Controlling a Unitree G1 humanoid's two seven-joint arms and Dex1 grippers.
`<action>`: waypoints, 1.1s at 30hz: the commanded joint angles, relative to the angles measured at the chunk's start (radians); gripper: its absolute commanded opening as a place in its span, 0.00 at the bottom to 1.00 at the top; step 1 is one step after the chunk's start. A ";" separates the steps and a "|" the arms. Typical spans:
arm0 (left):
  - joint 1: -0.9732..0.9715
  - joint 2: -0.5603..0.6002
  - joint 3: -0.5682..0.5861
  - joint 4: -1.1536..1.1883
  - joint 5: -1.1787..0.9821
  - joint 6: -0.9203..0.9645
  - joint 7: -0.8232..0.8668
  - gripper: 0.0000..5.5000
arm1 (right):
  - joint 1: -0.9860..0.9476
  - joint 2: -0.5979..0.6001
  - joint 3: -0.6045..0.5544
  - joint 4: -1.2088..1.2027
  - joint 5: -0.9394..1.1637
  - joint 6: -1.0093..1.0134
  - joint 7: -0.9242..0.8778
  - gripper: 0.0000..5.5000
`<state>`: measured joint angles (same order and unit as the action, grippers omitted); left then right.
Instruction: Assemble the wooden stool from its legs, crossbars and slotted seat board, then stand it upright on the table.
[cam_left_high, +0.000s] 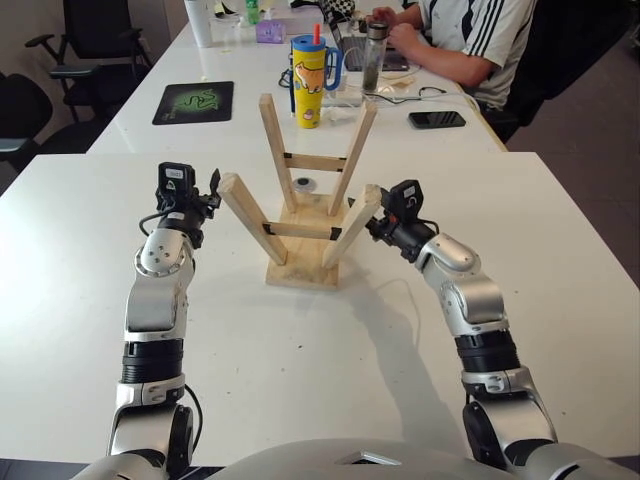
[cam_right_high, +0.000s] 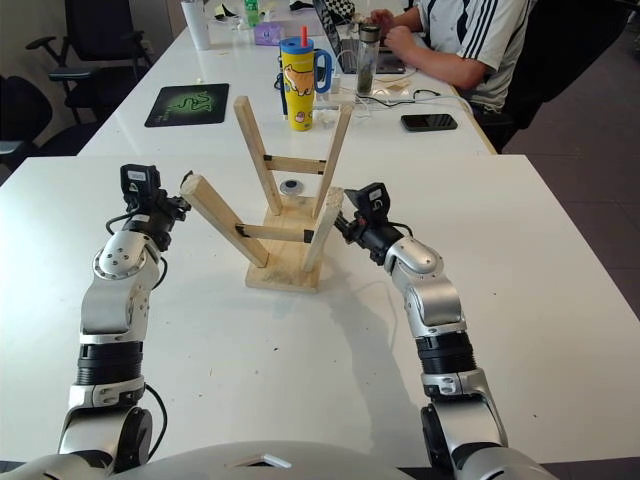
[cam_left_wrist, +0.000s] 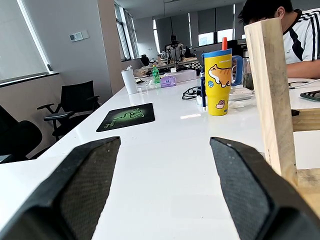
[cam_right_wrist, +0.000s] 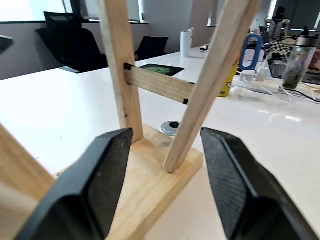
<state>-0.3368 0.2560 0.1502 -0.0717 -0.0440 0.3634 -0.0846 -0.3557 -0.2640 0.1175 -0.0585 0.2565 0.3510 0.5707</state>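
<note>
The wooden stool stands upside down at the table's middle, its seat board (cam_left_high: 300, 272) flat on the surface and its legs splayed upward, joined by crossbars (cam_left_high: 316, 162). My left gripper (cam_left_high: 211, 188) is open just left of the top of the near-left leg (cam_left_high: 250, 215), with nothing between its fingers (cam_left_wrist: 95, 185); that leg (cam_left_wrist: 270, 95) stands off to one side of them. My right gripper (cam_left_high: 377, 224) is open beside the top of the near-right leg (cam_left_high: 350, 228). Past its fingers (cam_right_wrist: 102, 185) rise the far legs (cam_right_wrist: 117, 70) and a crossbar (cam_right_wrist: 157, 82).
Behind the stool lies a round cable grommet (cam_left_high: 303, 184). The neighbouring table holds a yellow cup (cam_left_high: 311, 82), a black mouse pad (cam_left_high: 194, 102), a phone (cam_left_high: 436, 119) and a bottle (cam_left_high: 375, 55), with a seated person there. Bare white tabletop (cam_left_high: 300, 360) lies in front.
</note>
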 joint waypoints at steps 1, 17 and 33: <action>-0.006 0.022 0.031 0.031 0.016 0.019 0.030 0.61 | 0.034 -0.072 0.156 -0.200 0.063 0.075 0.199 0.46; -0.014 0.036 0.056 0.093 0.051 0.054 0.097 0.61 | -0.542 0.232 -0.418 -0.264 0.658 0.205 -0.425 0.46; -0.094 -0.013 0.019 0.137 0.055 0.079 0.126 0.61 | -0.232 -0.096 -0.012 0.286 0.074 -0.164 0.064 0.46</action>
<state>-0.3827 0.2554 0.1851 0.0239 0.0035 0.4334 0.0357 -0.5931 -0.3829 0.1086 0.3202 0.2573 0.1960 0.5343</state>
